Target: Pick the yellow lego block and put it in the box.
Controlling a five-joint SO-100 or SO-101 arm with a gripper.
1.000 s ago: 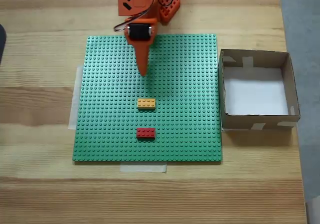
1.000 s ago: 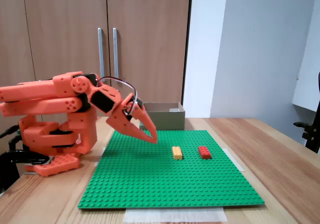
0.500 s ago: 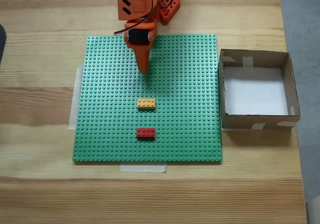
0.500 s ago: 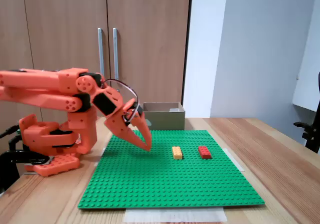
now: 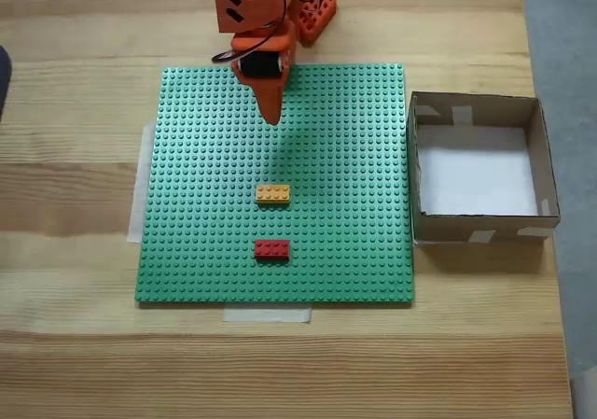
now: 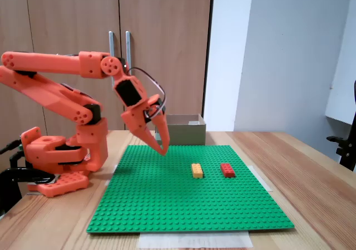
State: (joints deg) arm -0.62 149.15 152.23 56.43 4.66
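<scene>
The yellow lego block (image 5: 272, 193) (image 6: 197, 170) lies flat near the middle of the green baseplate (image 5: 345, 158) (image 6: 178, 205). My orange gripper (image 5: 272, 120) (image 6: 164, 151) hangs above the plate's base-side part, pointing down, well short of the block. Its fingertips meet and hold nothing. The box (image 5: 478, 225) (image 6: 181, 132) is brown cardboard with a white floor and stands just off the plate's right edge in the top-down fixed view. Nothing lies inside it.
A red brick (image 5: 271, 248) (image 6: 227, 169) sits on the plate just beyond the yellow one, farther from the arm. The arm's base (image 5: 312, 13) (image 6: 58, 155) stands off the plate's far edge. Pale tape strips (image 5: 266, 314) hold the plate to the wooden table (image 5: 75, 204).
The arm has unfolded upward, lifting the gripper off the plate and drawing it slightly back toward the base. Both bricks and the box have stayed put.
</scene>
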